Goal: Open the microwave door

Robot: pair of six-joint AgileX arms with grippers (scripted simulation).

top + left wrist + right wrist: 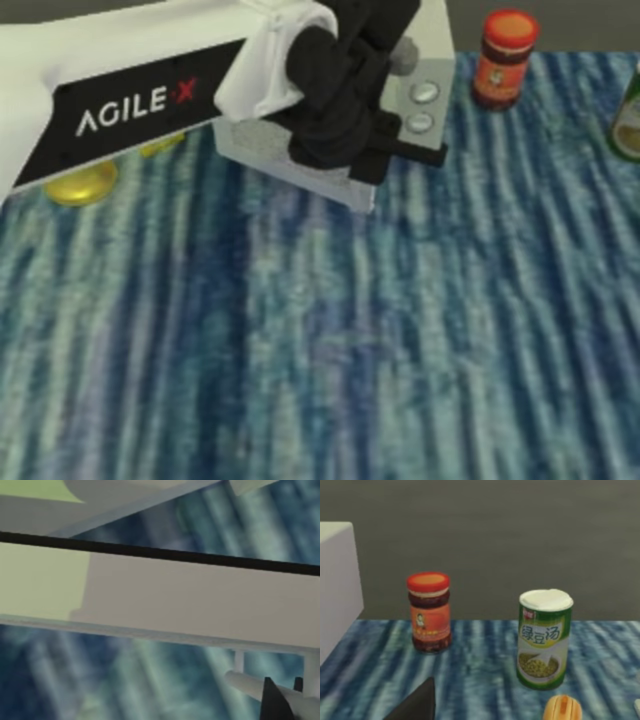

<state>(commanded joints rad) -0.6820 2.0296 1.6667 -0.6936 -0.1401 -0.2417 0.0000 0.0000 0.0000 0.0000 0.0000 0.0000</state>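
Off-white and boxy, the microwave [425, 95] sits at the far edge of the table [320, 350], mostly hidden in the top view beneath the left arm, which reaches across from the table's left side. The left gripper [345, 150] is a black mass hanging right over the microwave's front, beside the two round knobs [423, 107]. Whether its fingers are spread or closed cannot be told from any view. The microwave door [300, 160] lies directly under and in front of the gripper; only a speckled grey strip and pale edge show, so its angle cannot be judged. To the right of the gripper, a red-lidded jar [505, 58] stands near the microwave, with a green can [545, 637] farther right. Yellow objects [85, 183] lie under the arm to the gripper's left. The right arm is out of the top view.
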